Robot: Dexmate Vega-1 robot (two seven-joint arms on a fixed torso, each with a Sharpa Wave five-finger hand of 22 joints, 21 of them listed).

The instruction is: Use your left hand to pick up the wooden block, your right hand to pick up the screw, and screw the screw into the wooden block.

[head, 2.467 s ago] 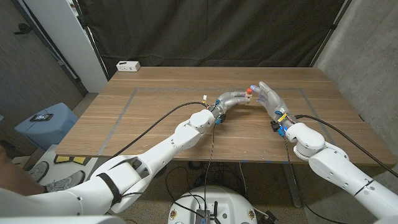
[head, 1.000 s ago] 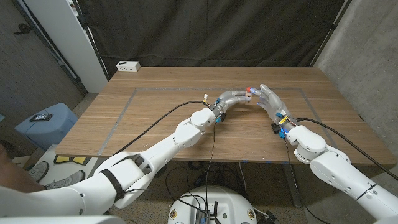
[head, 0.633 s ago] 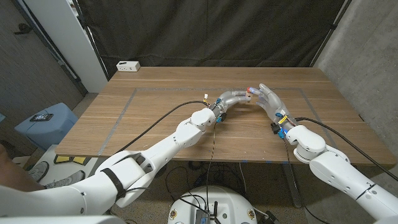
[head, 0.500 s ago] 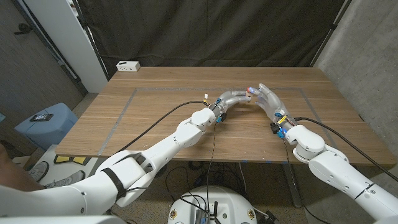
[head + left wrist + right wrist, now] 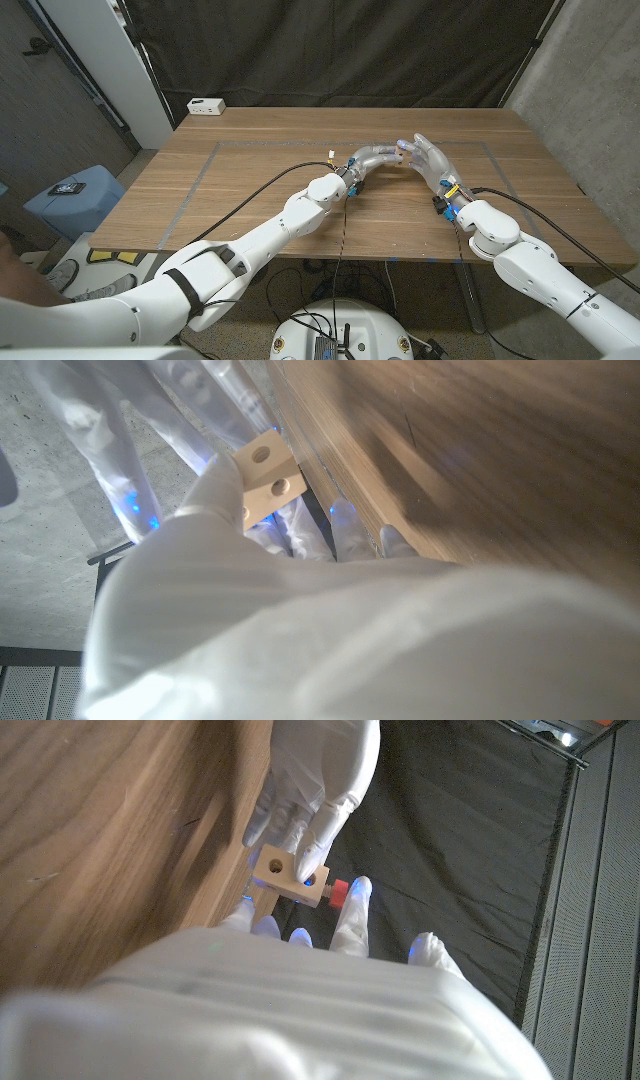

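Note:
My left hand (image 5: 371, 158) holds the small wooden block (image 5: 290, 871) up over the middle of the table (image 5: 250, 190). In the left wrist view the block (image 5: 264, 472) shows two round holes above my left hand (image 5: 210, 570). The red-headed screw (image 5: 339, 892) sticks out of the block's side. My right hand (image 5: 428, 160) meets the left one from the right, and its fingertips (image 5: 356, 898) touch the screw's head. In the head view those fingers hide the screw and most of the block.
A white box (image 5: 206, 105) lies at the table's back left corner. Grey tape lines (image 5: 200, 175) mark a rectangle on the wood. Left of the table stands a blue stool (image 5: 75, 198) carrying a black device. Cables trail from both wrists.
My right hand's fingers have shifted a little left over the screw, so its red head, visible earlier in the head view, is now covered. The left hand with the block has stayed put.

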